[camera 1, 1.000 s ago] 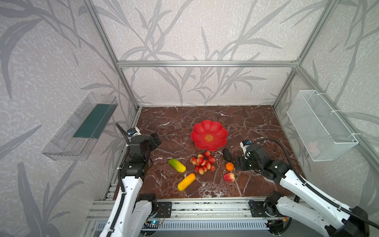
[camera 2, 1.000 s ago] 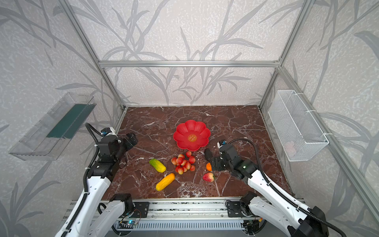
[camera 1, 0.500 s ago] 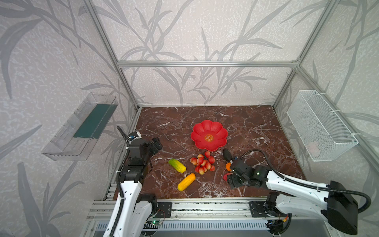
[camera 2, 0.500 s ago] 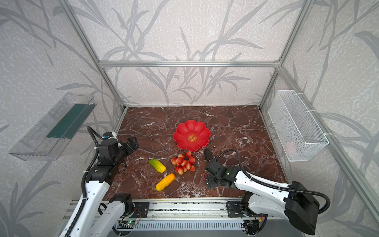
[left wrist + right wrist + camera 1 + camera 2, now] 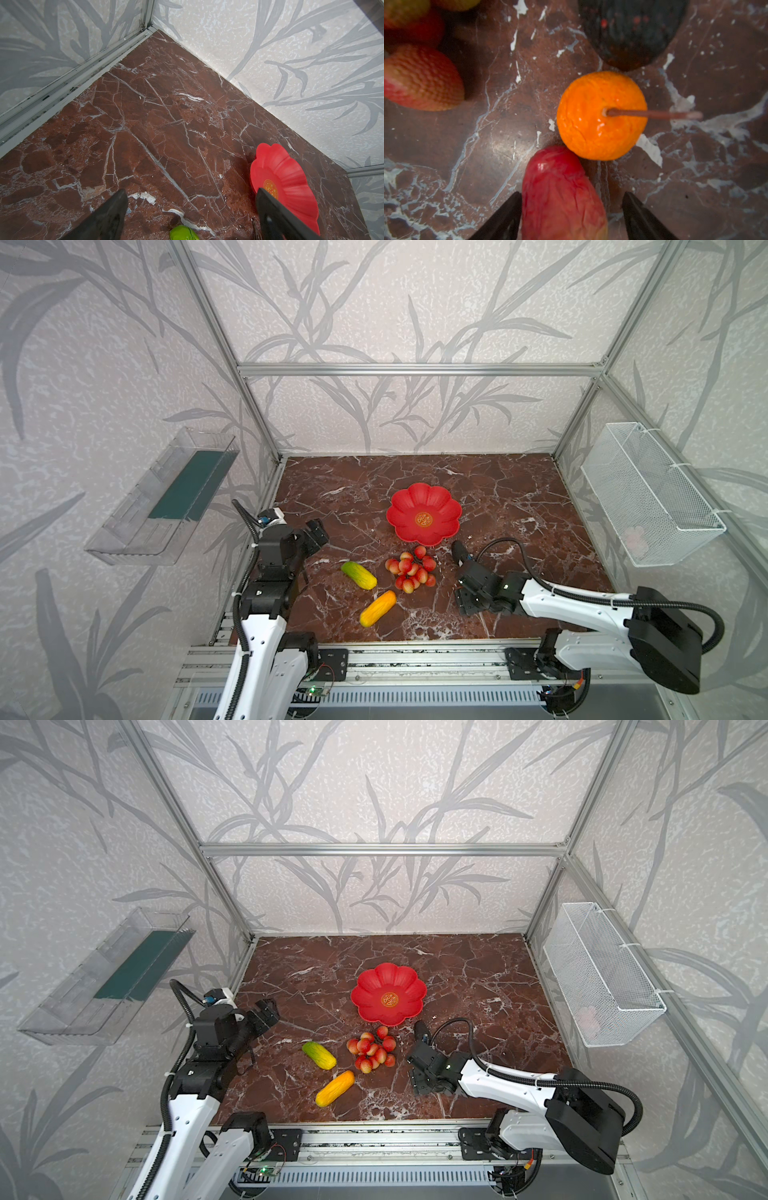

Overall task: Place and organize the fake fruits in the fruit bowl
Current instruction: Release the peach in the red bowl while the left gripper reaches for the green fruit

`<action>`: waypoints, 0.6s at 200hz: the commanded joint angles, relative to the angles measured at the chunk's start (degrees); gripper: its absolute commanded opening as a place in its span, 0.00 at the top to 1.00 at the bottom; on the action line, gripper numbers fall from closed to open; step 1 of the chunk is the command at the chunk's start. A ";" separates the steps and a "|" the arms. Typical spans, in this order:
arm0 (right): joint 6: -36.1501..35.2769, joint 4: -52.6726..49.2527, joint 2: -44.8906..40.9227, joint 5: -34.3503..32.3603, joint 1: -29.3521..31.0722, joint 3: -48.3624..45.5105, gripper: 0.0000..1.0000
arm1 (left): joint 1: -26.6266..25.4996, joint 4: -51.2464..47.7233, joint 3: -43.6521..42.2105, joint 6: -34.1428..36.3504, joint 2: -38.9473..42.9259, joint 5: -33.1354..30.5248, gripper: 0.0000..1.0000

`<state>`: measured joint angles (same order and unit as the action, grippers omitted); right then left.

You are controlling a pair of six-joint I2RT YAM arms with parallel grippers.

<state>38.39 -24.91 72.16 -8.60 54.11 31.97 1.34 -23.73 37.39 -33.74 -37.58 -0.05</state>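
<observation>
Strawberry (image 5: 556,172) is lying near the robot, on the table (image 5: 519,489), btwn the fingers of the right gripper (image 5: 571,195). One finger is touching its side and the other is standing a bit off, so the gripper isn't squeezing it yet. Yellow-orange fruit (image 5: 377,608) is lying nr the front too, well off to the left.

Next back, the small orange (image 5: 601,116) is sitting right at the strawberry's tip, maybe touching, w/ a thin stalk sticking out. Green-yellow fruit (image 5: 358,575) & grape bunch (image 5: 409,570) are lying a bit farther. Avocado (image 5: 633,31) is lying just past the orange.

Fruit bowl (image 5: 403,510) is sitting behind them all, w/ nothing in it. Left gripper (image 5: 191,197) is hanging at the left side, spread wide, holding nothing.

I'm guessing the strawberry is light & a bit squashy, w/ shiny, slippy skin. Best grabbing it across the fat middle, gently, w/o bumping the orange, which prob. rolls.
</observation>
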 commanded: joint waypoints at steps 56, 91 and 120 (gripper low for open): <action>-5.23 -5.96 -6.31 0.08 2.79 8.44 0.62 | 0.29 -3.58 -0.73 -1.23 2.14 -0.14 0.04; -11.95 -6.30 -6.45 -3.78 1.77 18.69 0.63 | 0.24 -6.44 -0.83 -2.34 2.78 2.24 0.04; -17.68 -4.02 3.80 2.39 -6.30 28.70 0.63 | 0.16 -9.89 -0.48 -2.57 1.89 5.71 0.07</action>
<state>27.29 -29.82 68.64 -9.06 53.43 54.70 1.34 -28.82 37.26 -35.09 -35.38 2.35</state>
